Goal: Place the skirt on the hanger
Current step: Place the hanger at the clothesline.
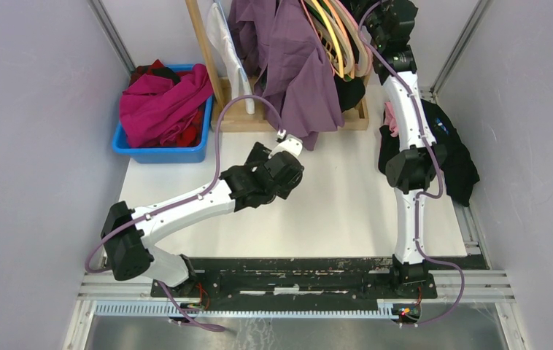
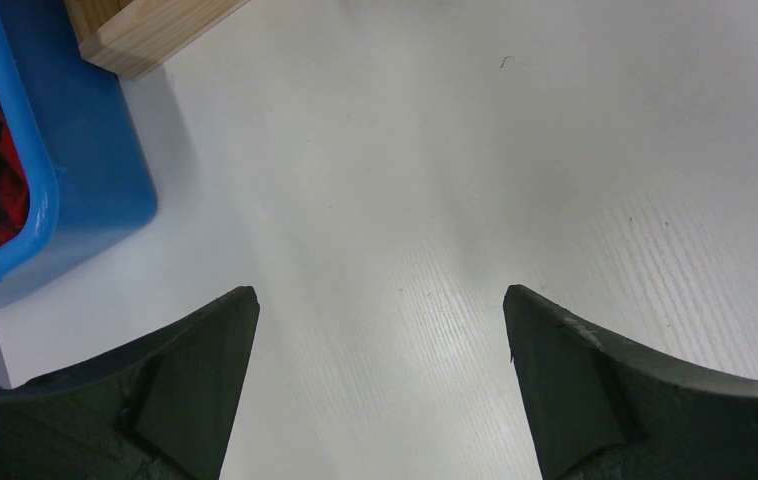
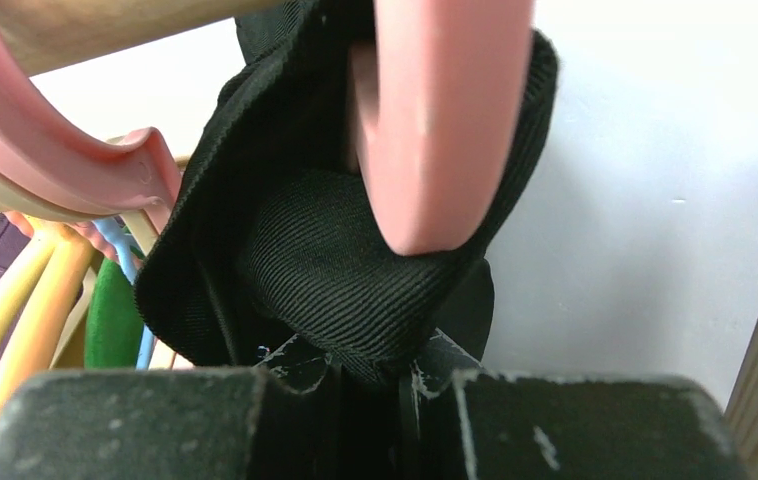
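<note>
My right gripper (image 3: 370, 365) is shut on a fold of the black ribbed skirt (image 3: 335, 260), which wraps around the arm of a pink hanger (image 3: 445, 120). In the top view the right gripper (image 1: 387, 22) is raised at the back right among the hangers (image 1: 346, 44) on the rack, and black cloth (image 1: 348, 93) hangs below them. My left gripper (image 1: 286, 142) is open and empty just in front of the rack. In the left wrist view it (image 2: 380, 300) shows only bare white table between its fingers.
A wooden rack (image 1: 295, 120) holds a purple garment (image 1: 295, 65) and several coloured hangers. A blue bin (image 1: 160, 149) of magenta clothes (image 1: 164, 102) stands at the back left, and also shows in the left wrist view (image 2: 75, 180). Dark clothes (image 1: 456, 160) lie at the table's right edge.
</note>
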